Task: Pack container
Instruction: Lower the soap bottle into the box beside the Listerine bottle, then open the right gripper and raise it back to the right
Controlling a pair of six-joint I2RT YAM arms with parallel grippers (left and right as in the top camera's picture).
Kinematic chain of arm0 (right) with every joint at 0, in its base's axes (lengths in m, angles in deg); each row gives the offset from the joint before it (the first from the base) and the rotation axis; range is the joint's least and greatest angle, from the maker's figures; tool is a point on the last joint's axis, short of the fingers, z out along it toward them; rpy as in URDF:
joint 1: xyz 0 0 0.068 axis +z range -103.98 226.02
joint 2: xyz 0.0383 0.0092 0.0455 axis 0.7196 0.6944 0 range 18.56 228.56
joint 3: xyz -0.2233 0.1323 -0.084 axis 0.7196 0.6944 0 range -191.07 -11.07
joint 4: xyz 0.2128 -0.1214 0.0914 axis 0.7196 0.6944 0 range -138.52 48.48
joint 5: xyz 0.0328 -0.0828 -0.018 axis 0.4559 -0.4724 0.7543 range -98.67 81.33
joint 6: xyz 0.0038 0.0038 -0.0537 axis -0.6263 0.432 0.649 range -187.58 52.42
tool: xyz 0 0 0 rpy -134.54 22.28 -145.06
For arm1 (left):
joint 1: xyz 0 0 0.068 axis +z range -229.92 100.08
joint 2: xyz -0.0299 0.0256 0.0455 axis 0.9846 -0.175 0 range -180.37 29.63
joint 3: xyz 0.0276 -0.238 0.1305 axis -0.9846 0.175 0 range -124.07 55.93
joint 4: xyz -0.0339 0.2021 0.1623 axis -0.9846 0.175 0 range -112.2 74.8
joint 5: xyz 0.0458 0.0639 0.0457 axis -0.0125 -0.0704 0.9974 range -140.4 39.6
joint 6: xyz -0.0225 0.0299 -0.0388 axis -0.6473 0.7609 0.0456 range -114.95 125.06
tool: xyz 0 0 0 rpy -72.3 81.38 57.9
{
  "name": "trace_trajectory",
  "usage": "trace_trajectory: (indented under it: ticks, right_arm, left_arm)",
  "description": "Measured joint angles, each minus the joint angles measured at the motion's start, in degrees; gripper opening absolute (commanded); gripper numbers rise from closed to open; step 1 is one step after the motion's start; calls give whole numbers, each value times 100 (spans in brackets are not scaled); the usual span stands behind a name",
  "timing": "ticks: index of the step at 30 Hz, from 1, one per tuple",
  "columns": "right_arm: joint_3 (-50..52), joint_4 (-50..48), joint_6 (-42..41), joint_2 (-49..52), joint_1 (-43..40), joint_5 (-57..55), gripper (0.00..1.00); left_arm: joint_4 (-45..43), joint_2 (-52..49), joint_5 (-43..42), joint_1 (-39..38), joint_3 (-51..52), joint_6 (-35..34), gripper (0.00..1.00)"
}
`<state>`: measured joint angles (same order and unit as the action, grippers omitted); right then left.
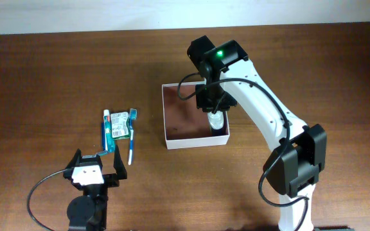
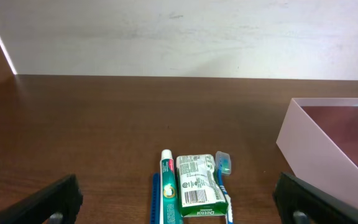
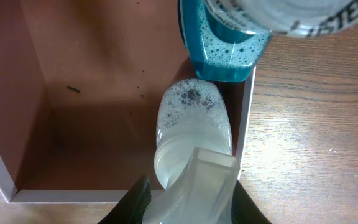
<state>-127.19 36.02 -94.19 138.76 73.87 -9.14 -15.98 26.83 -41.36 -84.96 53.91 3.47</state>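
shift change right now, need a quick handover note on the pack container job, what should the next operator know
Left gripper: open and empty, just short of the loose items.
Right gripper: opening around the white bottle, which is down in the near right corner of the container.
Done: the blue mouthwash bottle is in the container, right beside the white bottle.
Left to do: finish releasing the white bottle. Then pack the toothpaste, green soap packet and blue toothbrush, which lie together on the table to the left of the container.
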Motion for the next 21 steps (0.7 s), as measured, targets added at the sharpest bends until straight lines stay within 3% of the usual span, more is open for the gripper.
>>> trace_trajectory:
  ticks: [21]
  right_arm:
    - [125, -74, -11, -2, 0, -192, 30]
  left_arm:
    - [0, 0, 0, 0, 0, 2, 100]
